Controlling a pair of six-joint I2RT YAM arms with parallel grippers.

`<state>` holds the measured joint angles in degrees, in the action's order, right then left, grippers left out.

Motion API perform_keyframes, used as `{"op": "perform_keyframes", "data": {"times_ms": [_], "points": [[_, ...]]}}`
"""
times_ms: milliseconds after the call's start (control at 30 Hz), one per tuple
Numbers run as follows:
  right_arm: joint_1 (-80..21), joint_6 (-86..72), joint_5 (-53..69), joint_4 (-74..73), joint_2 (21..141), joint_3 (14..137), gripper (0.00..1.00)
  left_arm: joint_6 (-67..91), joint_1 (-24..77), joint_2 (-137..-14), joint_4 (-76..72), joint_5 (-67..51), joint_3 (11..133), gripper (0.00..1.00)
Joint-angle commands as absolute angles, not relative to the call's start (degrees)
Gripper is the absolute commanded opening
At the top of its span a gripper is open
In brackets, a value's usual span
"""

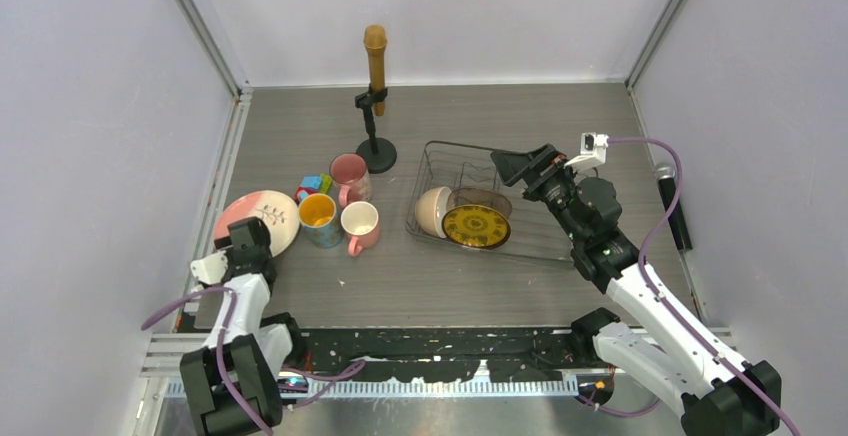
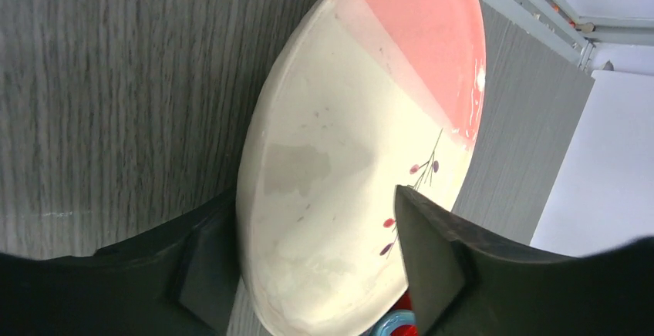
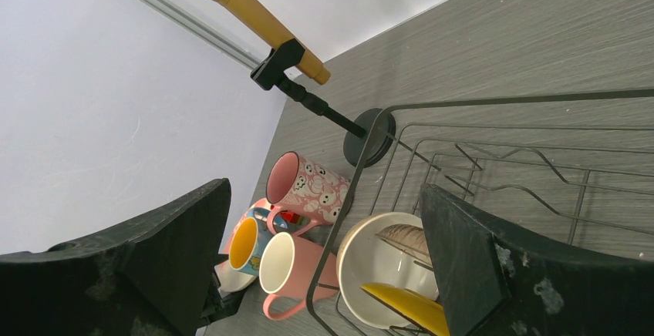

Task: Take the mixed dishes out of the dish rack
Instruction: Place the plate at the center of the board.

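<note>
Hovering wide over the dish rack [image 1: 530, 242], right hand [image 1: 512, 164] should slip 1 finger inside the cream bowl [image 1: 432, 210]; left hand [image 1: 247, 237], grip unclear.

pink-and-cream plate [image 2: 362, 120] with a purple sprig; yellow patterned plate [image 1: 476, 226]; pink mug [image 3: 312, 188] with white prints.

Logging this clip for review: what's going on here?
Two arms are unloading a rack. The left end effector straddles the rim of the pink-and-cream plate, which is on the table left of three mugs; whether it is clamped is unclear. The right end effector hangs open over the rack, which holds a cream bowl, a brown plate and a yellow plate.
</note>
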<state>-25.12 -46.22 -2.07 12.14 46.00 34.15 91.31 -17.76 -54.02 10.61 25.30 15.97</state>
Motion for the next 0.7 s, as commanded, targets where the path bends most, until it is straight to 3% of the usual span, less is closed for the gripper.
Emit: {"op": "perform_keyframes", "data": {"times_ms": [0,133,167,667], "points": [[-25.4,-45.9,-3.0,14.3,45.1,34.5,0.99,89.2,-17.8,-53.5,23.8,25.4,15.0,0.74],[-25.4,-46.0,-3.0,14.4,45.2,34.5,0.99,89.4,-17.8,-53.0,26.9,25.4,16.6,0.98],[-25.4,-46.1,-3.0,14.4,45.2,34.5,0.99,89.5,-17.8,-53.0,28.0,25.3,17.2,0.99],[-25.4,-46.1,-3.6,13.4,45.9,35.1,0.99,89.8,-17.8,-50.6,41.7,26.2,24.3,1.0]]}}
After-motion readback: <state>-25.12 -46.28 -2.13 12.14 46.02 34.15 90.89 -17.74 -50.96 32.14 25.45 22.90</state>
